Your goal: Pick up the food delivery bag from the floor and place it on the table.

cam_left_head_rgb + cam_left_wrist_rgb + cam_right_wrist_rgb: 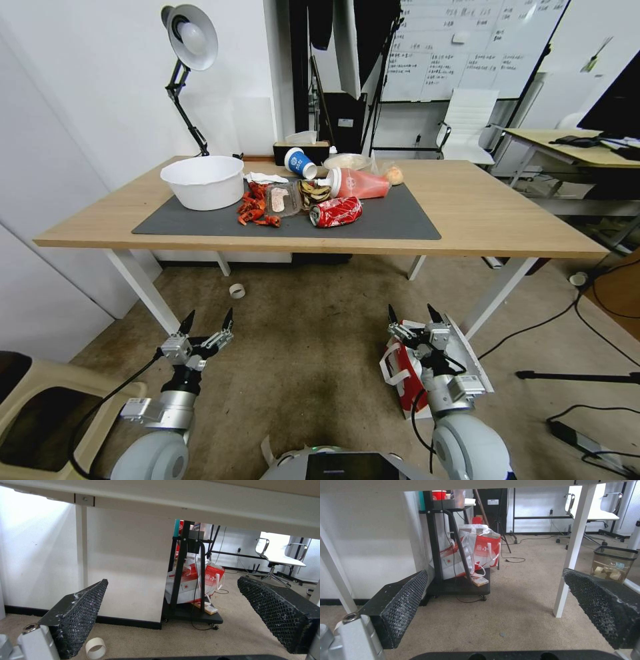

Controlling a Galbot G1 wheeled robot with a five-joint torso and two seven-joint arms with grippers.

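Note:
The food delivery bag (405, 381), white with a red side panel and white handles, lies on the floor (300, 360) at the lower right of the head view, partly hidden under my right arm. My right gripper (417, 313) hangs open just above the bag's far end, with nothing between its fingers (403, 602). Level with it to the left, my left gripper (207, 321) is open too and empty over bare floor. The table (480, 213) stands ahead with a dark grey mat (400, 220) on its top.
The mat holds a white bowl (203, 181), a crushed can (335, 212), a bottle and food scraps. White table legs (497, 293) flank the floor space. A tape roll (237, 291), cables (587, 313) and a beige bin (40, 413) are nearby. Beyond the table, a black cart (460, 585) carries other red-and-white bags.

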